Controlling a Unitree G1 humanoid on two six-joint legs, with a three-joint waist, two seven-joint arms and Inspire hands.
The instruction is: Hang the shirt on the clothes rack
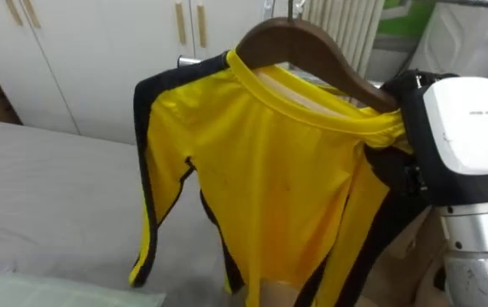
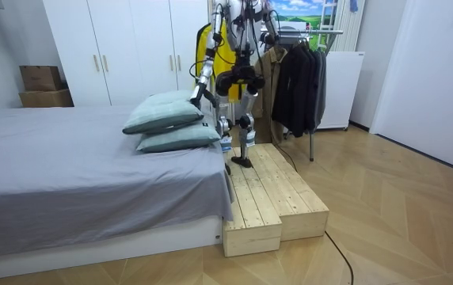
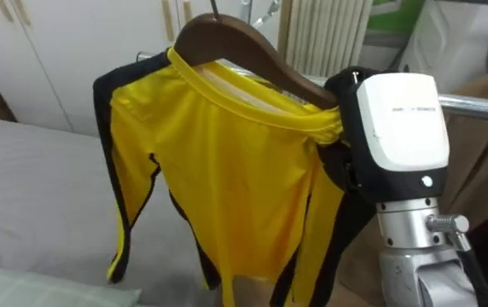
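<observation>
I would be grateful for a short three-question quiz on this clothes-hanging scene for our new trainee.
1. What does the yellow shirt hang on?
A) a brown wooden hanger
B) a chair back
C) a door handle

2. True or false: in the room view the robot stands on the grey bed.

3. Fill in the missing word: two ______ lie stacked on the bed, next to the robot.

Key
1. A.
2. False. It stands on the wooden platform beside the bed.
3. pillows.
</observation>
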